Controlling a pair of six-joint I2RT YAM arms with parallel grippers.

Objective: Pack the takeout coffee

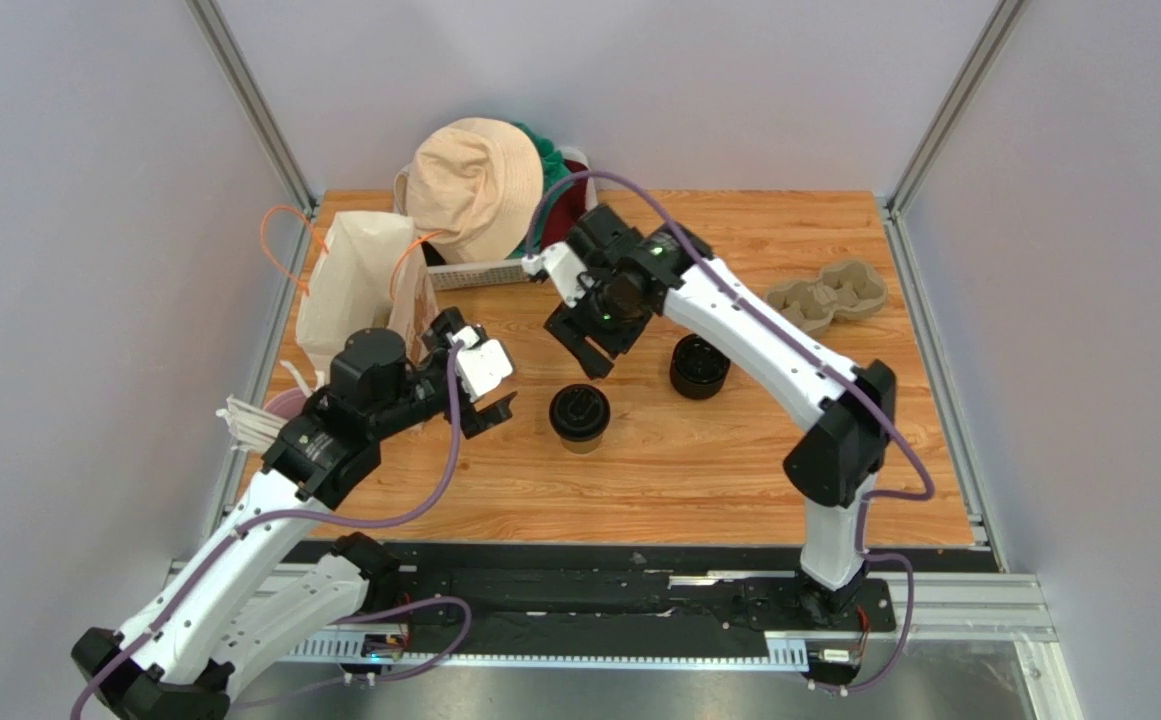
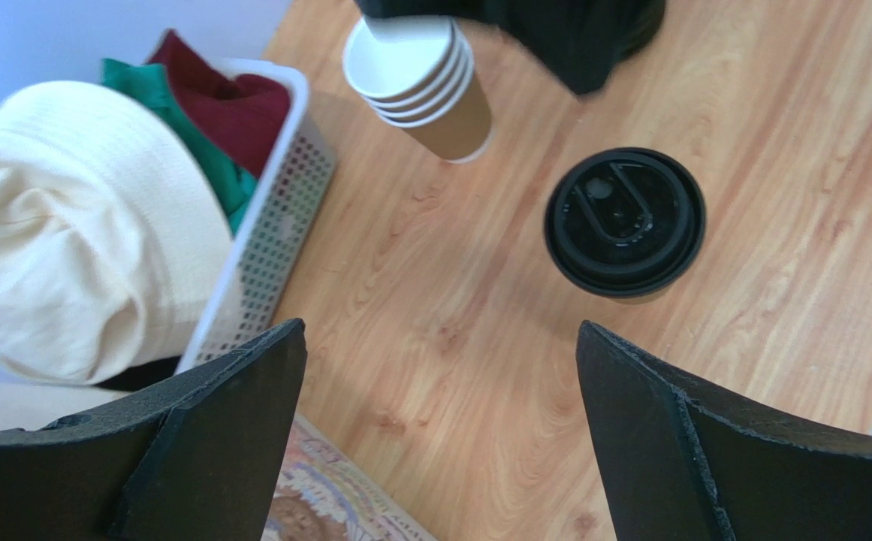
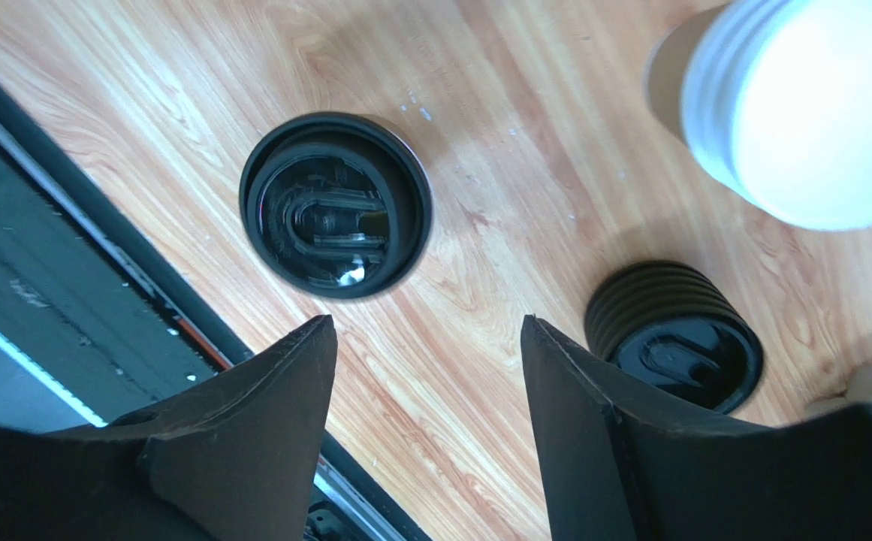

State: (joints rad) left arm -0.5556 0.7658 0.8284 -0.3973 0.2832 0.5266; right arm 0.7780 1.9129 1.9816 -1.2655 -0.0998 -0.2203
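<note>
From above, the coffee (image 1: 579, 416) stands lid-on near the middle of the tabletop (image 1: 902, 488). The left pincer (image 1: 478, 372) hangs just to its left. The right pincer (image 1: 589, 342) hangs just behind it. A pile of lids (image 1: 699, 366) sits to its right. A bag (image 1: 353, 285) and a hat (image 1: 469, 183) are at the back left.

The left wrist view shows the left pincer (image 2: 438, 333) wide apart and holding nothing. The coffee (image 2: 624, 222) is ahead, nearer the right finger but not touching. Stacked cups (image 2: 418, 79) stand farther on, and a basket (image 2: 265, 242) is on the left.

The right wrist view shows the right pincer (image 3: 427, 327) apart too - empty. The coffee (image 3: 335, 220) is just past one finger, and the lids (image 3: 674, 338) are past the other.
</note>
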